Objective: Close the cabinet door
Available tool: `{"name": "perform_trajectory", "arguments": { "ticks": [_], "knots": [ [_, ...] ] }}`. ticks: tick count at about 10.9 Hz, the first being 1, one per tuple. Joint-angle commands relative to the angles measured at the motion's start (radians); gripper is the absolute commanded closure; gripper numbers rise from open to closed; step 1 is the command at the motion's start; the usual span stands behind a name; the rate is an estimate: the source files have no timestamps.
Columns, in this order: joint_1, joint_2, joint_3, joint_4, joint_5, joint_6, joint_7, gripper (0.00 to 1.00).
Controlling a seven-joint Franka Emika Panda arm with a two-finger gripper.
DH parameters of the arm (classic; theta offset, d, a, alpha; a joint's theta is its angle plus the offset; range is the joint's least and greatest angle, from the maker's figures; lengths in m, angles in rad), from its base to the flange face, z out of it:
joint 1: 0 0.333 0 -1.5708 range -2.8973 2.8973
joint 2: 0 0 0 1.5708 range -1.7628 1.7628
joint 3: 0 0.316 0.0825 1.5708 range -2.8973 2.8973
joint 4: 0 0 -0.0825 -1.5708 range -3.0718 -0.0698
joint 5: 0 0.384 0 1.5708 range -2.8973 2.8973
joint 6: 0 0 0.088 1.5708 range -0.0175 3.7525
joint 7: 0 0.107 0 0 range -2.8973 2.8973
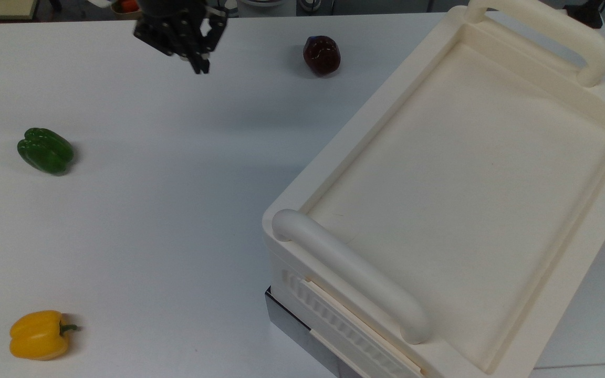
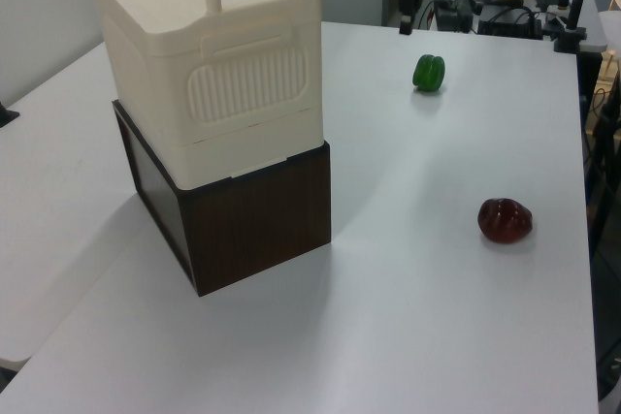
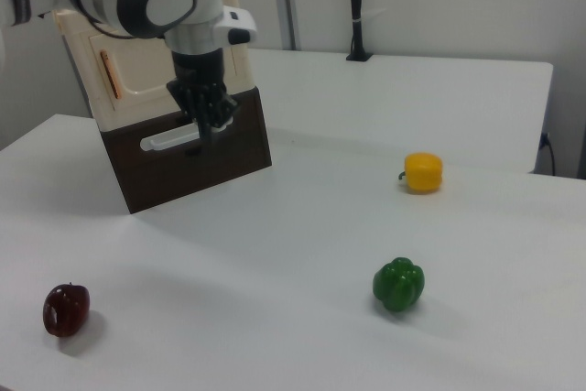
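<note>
The cabinet (image 1: 465, 157) is a large cream-white box with a recessed top and two thick bar handles, standing on a dark base (image 2: 257, 230). In the right view the cabinet door (image 3: 137, 70), a flat cream panel with a copper bar handle (image 3: 107, 74), lies flush with the cabinet's front. My gripper (image 1: 200, 65) hangs shut with nothing in it, above the table. In the top view it is far left of the cabinet and left of a dark red pepper. The left view shows the gripper (image 2: 406, 15) small at the far end, and the right view shows the gripper (image 3: 206, 133) in front of the cabinet.
A dark red pepper (image 1: 322, 54), a green pepper (image 1: 45, 150) and a yellow pepper (image 1: 40, 334) lie apart on the white table (image 1: 176, 210). A white bar handle (image 3: 169, 141) sits on the dark base. Stands and cables crowd the table's far edge in the left view.
</note>
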Motion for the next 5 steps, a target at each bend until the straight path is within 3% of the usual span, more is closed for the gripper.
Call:
{"name": "perform_trajectory", "arguments": {
  "ticks": [1, 3, 5],
  "knots": [
    [-0.007, -0.080, -0.044, -0.033, -0.087, -0.089, 0.127, 0.00],
    [0.008, -0.080, -0.032, -0.032, -0.210, -0.158, 0.135, 0.00],
    [0.012, -0.083, -0.030, -0.032, -0.229, -0.161, 0.135, 0.00]
  ]
}}
